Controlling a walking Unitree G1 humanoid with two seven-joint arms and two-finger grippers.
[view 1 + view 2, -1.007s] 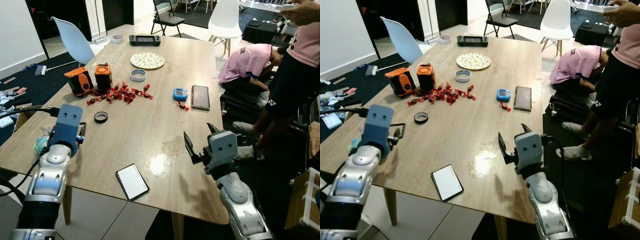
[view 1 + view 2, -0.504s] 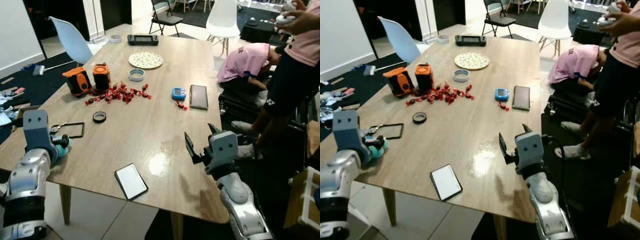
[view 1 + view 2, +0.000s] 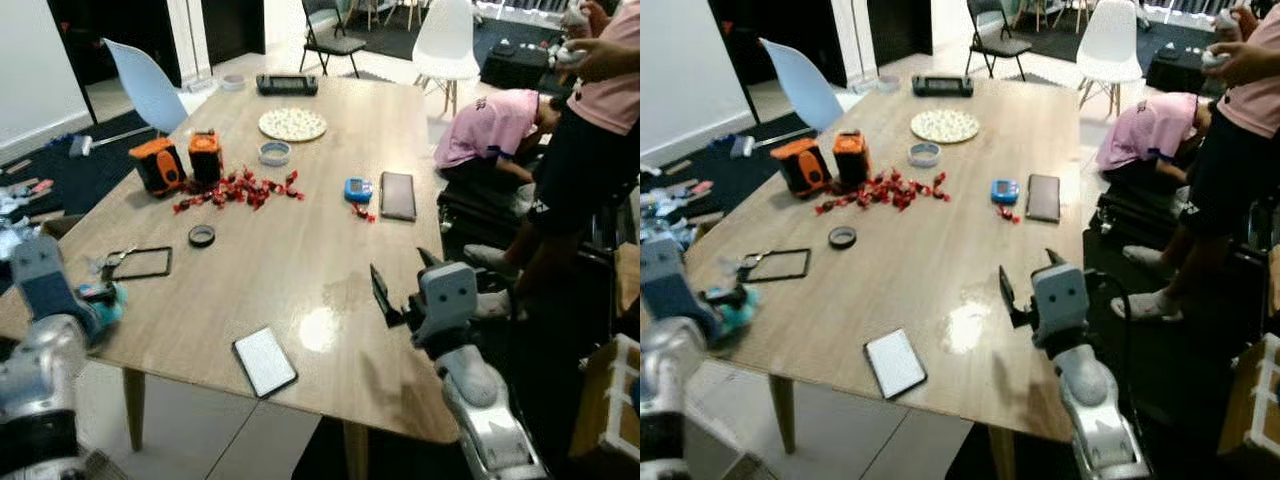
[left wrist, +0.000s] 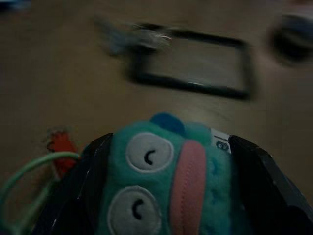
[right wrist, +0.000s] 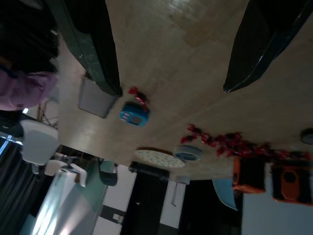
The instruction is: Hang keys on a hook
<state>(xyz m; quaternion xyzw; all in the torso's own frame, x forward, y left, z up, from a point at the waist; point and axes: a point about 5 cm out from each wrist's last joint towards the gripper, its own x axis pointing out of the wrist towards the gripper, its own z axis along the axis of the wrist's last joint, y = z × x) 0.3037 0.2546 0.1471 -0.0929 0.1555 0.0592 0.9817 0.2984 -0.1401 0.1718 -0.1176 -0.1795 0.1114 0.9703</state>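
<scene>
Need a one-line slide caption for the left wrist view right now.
Left gripper clamps a teal plush keychain above the wooden table, a black rectangular frame blurred beyond.

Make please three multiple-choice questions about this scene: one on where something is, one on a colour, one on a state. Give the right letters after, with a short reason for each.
1. Where does the white-screened phone lie on the table?
A. near the edge closest to the robot
B. beside the round patterned plate
C. on the black frame

2. What colour is the plush toy in the left hand?
A. red
B. teal
C. yellow

3. What is the state of the right hand?
A. shut on the keys
B. shut on a phone
C. open, holding nothing

Answers:
1 A: the phone sits at the near edge, far from the round patterned plate and apart from the black frame.
2 B: the left wrist view shows a teal face with a pink mouth between the black fingers.
3 C: the right wrist view shows its two fingers spread, with only table between them.
</scene>
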